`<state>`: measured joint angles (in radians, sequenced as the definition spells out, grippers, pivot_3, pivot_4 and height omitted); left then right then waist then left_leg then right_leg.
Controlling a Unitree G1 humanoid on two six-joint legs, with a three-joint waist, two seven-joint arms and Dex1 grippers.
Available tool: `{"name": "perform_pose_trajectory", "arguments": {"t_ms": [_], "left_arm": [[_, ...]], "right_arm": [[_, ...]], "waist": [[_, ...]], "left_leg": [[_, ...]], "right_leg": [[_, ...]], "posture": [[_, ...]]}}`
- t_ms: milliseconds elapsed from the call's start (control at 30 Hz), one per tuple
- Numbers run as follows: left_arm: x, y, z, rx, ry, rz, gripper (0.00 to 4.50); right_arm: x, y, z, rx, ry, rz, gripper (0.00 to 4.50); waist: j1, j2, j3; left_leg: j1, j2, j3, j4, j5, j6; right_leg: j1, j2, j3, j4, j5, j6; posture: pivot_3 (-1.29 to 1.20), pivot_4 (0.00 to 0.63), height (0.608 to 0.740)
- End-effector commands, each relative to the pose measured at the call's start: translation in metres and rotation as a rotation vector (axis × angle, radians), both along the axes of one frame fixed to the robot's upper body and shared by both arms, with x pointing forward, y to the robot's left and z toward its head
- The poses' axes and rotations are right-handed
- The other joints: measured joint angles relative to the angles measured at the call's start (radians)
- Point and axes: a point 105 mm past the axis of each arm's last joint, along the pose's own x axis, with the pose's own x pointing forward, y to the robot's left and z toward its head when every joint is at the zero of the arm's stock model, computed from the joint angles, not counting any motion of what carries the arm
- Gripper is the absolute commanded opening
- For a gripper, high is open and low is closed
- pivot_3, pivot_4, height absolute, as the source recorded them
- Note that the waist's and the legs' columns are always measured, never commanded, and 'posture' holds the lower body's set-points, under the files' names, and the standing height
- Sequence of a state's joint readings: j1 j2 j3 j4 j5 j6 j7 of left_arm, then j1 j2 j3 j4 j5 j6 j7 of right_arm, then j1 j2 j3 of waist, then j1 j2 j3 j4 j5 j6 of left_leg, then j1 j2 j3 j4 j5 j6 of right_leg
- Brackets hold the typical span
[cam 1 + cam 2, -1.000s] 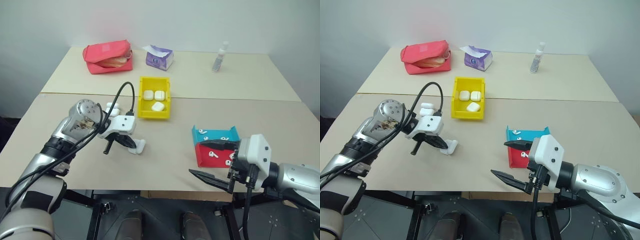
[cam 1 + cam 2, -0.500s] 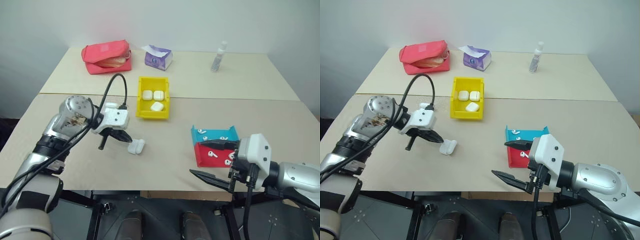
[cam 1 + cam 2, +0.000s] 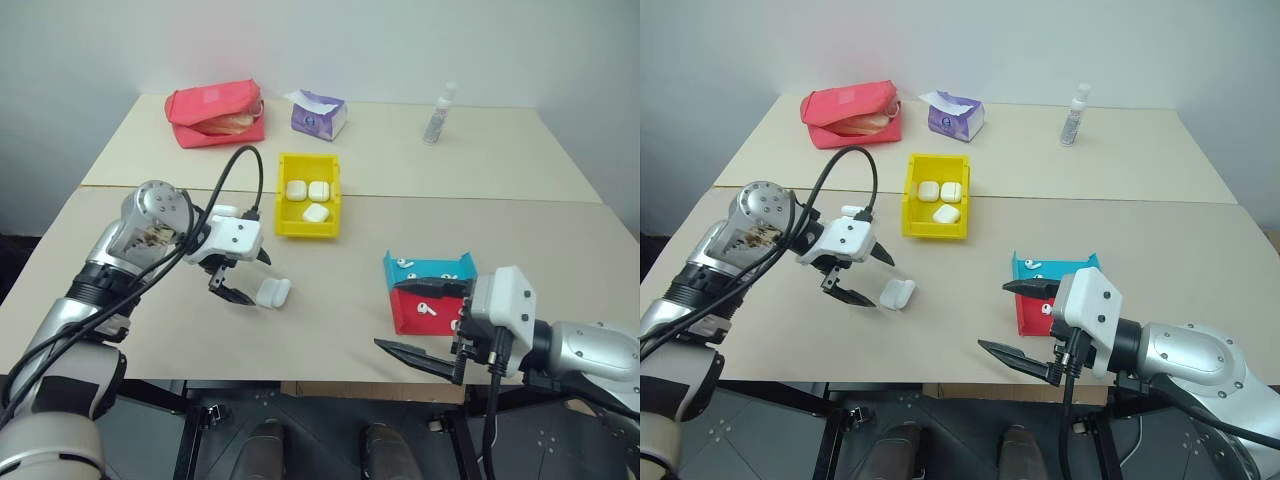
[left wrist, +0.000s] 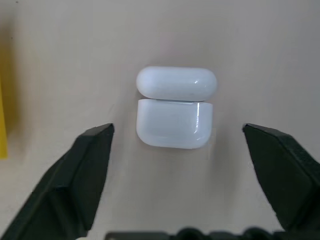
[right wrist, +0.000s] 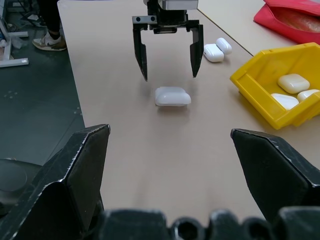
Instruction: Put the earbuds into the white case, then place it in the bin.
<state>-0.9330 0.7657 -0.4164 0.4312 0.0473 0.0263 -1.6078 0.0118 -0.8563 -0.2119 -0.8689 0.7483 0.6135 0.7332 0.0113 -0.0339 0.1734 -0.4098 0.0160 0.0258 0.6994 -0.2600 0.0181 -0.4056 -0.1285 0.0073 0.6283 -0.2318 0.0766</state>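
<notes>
The white case [image 4: 175, 107] lies flat on the table, also seen at case [image 3: 273, 292]. My left gripper [image 3: 250, 278] hovers just above and beside it, open wide, nothing between its fingers. Several earbuds [image 3: 427, 309] lie in the teal tray [image 3: 432, 270] and the red tray [image 3: 410, 320] at the front right. Beside those trays, near the table's front edge, my right gripper [image 3: 392, 316] is open and empty. The yellow bin [image 3: 306, 230] stands behind the case and holds three white cases.
One more white case lies beyond the left gripper. At the back stand a red pouch [image 3: 215, 114], a purple tissue pack [image 3: 319, 113] and a small spray bottle [image 3: 438, 115]. A seam between two tabletops runs behind the bin.
My left gripper's fingers, shut with their tips at the case before, have spread wide. The case stays lying on the table. The right arm has kept still.
</notes>
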Motion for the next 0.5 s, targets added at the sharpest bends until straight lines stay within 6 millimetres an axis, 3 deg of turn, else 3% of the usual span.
{"name": "perform_pose_trajectory", "arguments": {"t_ms": [33, 300, 500], "left_arm": [[0.003, -0.011, 0.005, 0.038, -0.025, -0.001, 4.44], [0.006, -0.016, -0.013, 0.112, -0.036, 0.001, 4.44], [0.009, -0.016, -0.015, 0.126, -0.049, 0.002, 4.44]], "right_arm": [[-0.001, 0.002, 0.007, 0.011, -0.049, 0.002, 4.5], [-0.001, 0.002, 0.007, 0.01, -0.052, -0.006, 4.5], [-0.001, 0.002, 0.006, 0.01, -0.052, -0.01, 4.5]], "waist": [[0.0, 0.0, 0.0], [-0.001, 0.0, 0.0], [-0.001, 0.0, 0.0]], "left_leg": [[0.0, 0.0, 0.0, 0.0, 0.0, 0.0], [0.0, 0.0, 0.0, 0.0, 0.0, 0.0], [0.0, 0.0, 0.0, 0.0, 0.0, 0.0]], "right_leg": [[0.0, 0.0, 0.0, 0.0, 0.0, 0.0], [0.0, 0.0, 0.0, 0.0, 0.0, 0.0], [0.0, 0.0, 0.0, 0.0, 0.0, 0.0]], "posture": [[0.0, 0.15, 0.74], [0.0, 0.15, 0.74], [0.0, 0.15, 0.74]]}}
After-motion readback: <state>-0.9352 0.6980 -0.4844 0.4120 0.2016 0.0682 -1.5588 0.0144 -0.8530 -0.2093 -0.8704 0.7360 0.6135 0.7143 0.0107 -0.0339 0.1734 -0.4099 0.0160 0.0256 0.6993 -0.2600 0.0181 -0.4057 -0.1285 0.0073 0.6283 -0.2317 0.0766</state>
